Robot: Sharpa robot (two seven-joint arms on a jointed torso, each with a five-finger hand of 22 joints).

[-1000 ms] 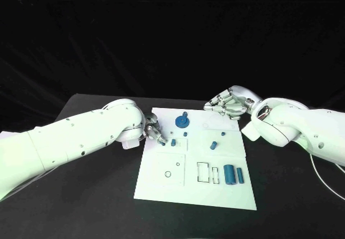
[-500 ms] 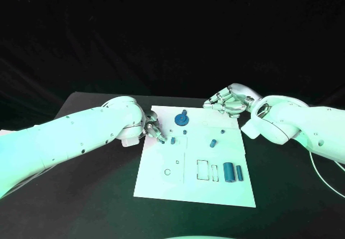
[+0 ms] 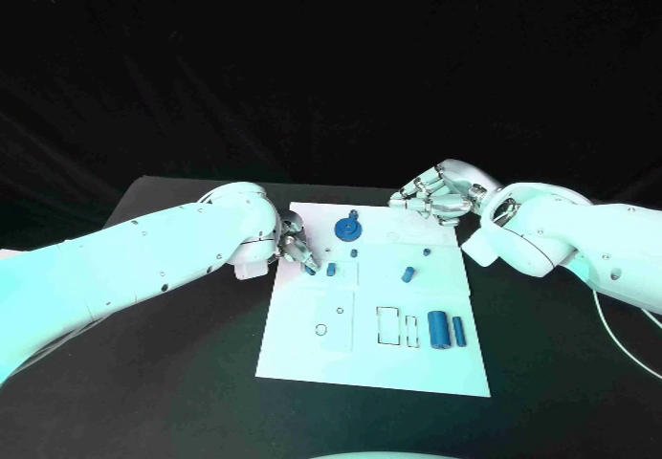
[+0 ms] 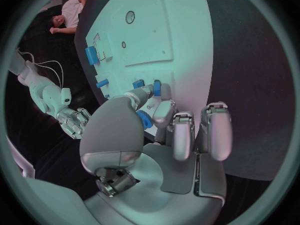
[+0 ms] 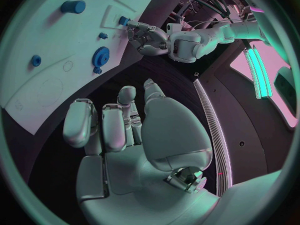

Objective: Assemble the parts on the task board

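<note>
Left hand (image 3: 294, 245) at task board (image 3: 318, 359) 10 o'clock edge, pinching a small blue peg (image 4: 157, 88). Right hand (image 3: 434, 203) at 1 o'clock, fingers curled, grasping nothing.

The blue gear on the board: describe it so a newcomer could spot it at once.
Find the white task board in the middle of the black table. Near its far edge, between the two hands, lies the blue gear. It is the one round, toothed disc; the other blue parts are small pegs or plain cylinders.
</note>
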